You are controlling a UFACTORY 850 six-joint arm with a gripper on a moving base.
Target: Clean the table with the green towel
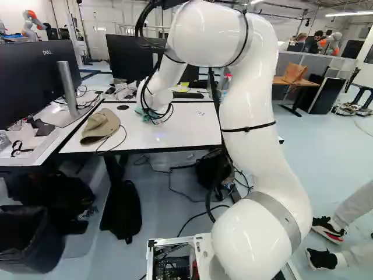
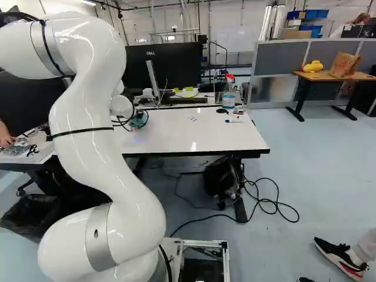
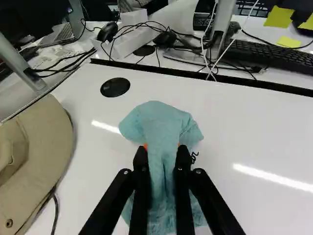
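Worktop white and glossy, pale floor under it; clock face laid on it for the base views, twelve at the far edge. Left base view: the arm reaches over to about ten o'clock, wrist low, presumably so that the cloth can bear on the surface. A tan hat sits at nine, close to the wiping area; judged an obstacle, to be skirted or shifted. Right base view: spray bottle at one o'clock by the back edge, a marker at about two – both outside the patch now under the wrist, though a long stroke could knock them. Small dark marks near the hub look like what needs wiping. Wrist view, twelve now straight ahead of the gripper: its fingers are closed on the green towel, gathered in a fold between the orange pads. Loose cloth spreads ahead of and beneath the fingertips – likely a sensible hold, putting fabric rather than hard tips against the tabletop. Black disc at eleven, dark scribble just beside at three, partly covered; a short sweep that way seems the next step.
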